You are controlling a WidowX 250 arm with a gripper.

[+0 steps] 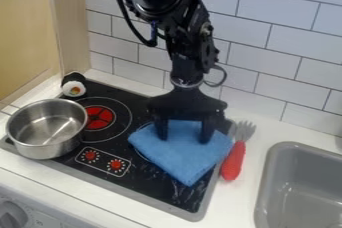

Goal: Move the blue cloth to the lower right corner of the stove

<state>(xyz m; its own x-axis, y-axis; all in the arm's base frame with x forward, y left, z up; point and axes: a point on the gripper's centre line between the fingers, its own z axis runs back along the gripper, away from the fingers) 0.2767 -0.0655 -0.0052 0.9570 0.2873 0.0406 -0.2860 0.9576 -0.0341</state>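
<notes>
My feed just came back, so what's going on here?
The black robot gripper is down at the blue cloth, its jaws wide apart. The cloth lies on the right part of the black stove, short of the lower right corner. A silver metal pot sits on the stove's left side.

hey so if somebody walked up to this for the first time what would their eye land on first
Probably the bright blue cloth on the right half of the black stove, with the open pincer over it. Next, perhaps, the shiny metal pot at the stove's left side, and the red-handled fork between the stove and the gray sink.
</notes>
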